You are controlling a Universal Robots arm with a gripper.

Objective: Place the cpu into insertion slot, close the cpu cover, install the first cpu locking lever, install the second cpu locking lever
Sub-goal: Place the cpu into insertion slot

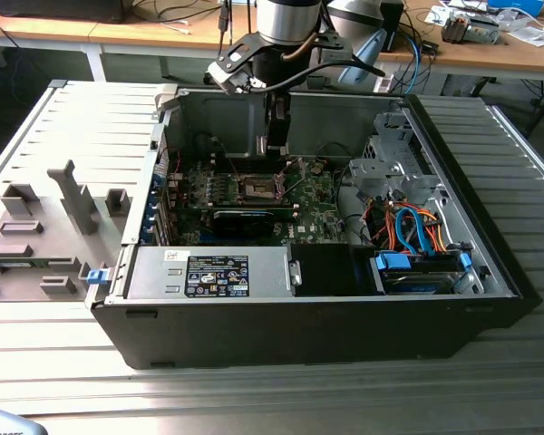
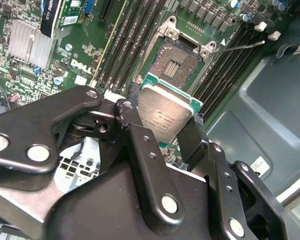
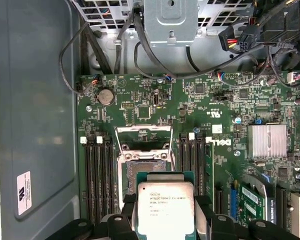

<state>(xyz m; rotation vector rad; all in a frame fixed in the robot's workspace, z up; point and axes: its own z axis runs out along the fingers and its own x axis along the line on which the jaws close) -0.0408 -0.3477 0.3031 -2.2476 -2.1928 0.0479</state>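
Observation:
My gripper [image 1: 275, 152] hangs inside the open computer case, just above the green motherboard [image 1: 313, 213]. It is shut on the cpu [image 2: 165, 112], a flat silvery-grey square chip gripped by two opposite edges between black fingers [image 2: 135, 131]. In the first wrist view the cpu [image 3: 165, 207] hovers over one side of the insertion slot [image 3: 142, 167], partly covering it. The slot [image 2: 177, 60] shows a dark centre inside a metal rim. The cpu cover [image 3: 142, 129] stands flipped open at the slot's far side. A thin wire locking lever [image 2: 240, 47] sticks out beside the socket.
Memory slots [image 3: 97, 175] flank the socket on both sides. A finned heatsink [image 3: 266, 141] and an expansion card [image 3: 252, 200] lie nearby. Cables [image 3: 140, 45] run past the board's edge. The drive cage [image 1: 399, 172] and power supply [image 1: 213, 272] crowd the case. A grey fixture tray [image 1: 45, 217] sits outside.

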